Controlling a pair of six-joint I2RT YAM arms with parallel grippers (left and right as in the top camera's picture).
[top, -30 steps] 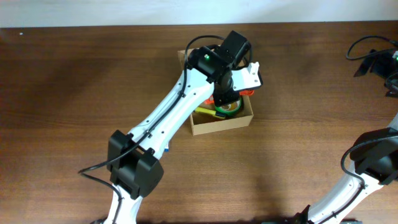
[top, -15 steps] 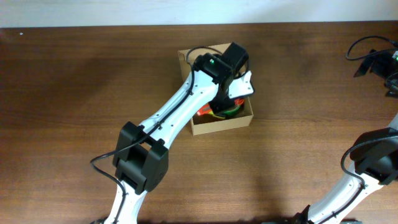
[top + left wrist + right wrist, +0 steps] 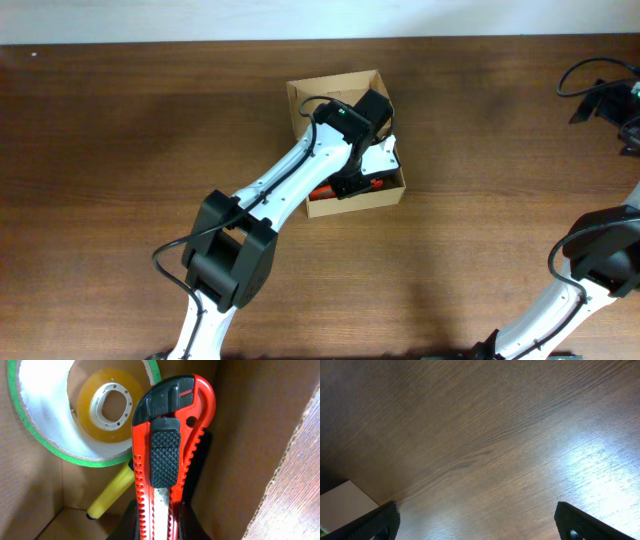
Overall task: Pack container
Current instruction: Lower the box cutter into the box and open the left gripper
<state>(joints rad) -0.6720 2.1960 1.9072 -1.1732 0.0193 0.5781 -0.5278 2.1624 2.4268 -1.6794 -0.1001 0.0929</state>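
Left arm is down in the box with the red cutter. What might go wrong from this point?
The left tool is shut on the utility knife inside the container; released here, it may land on the yellow marker or green tape roll and sit propped up. Its wall is close beside the knife, so pulling out might snag and shift the container.
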